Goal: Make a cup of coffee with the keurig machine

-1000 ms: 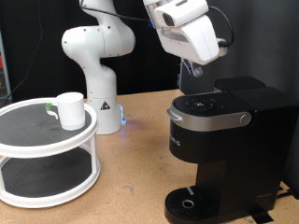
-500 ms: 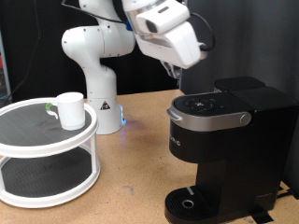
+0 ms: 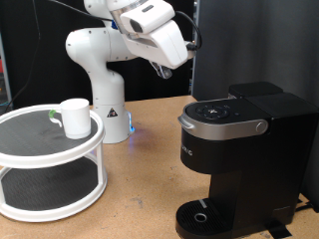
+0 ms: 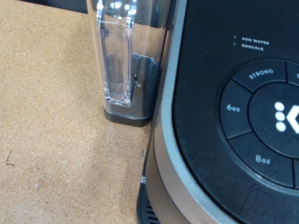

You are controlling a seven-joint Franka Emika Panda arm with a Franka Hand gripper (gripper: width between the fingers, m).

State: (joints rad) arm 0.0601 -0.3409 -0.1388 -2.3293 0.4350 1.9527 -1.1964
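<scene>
The black keurig machine stands at the exterior view's right with its lid down and nothing on its round drip base. The white cup stands on the top tier of a white round shelf at the left, handle side towards the left. My gripper hangs in the air above the table, up and left of the machine and well right of the cup. Nothing shows between its fingers. The wrist view shows the machine's button panel and a clear water tank; no fingers show there.
The arm's white base stands behind the shelf, with a small blue light by its foot. The cup's handle is green at its top. Brown tabletop lies between the shelf and the machine.
The gripper has moved towards the exterior view's left, from above the machine's lid to the space between the machine and the arm's base. The cup and machine have not moved.
</scene>
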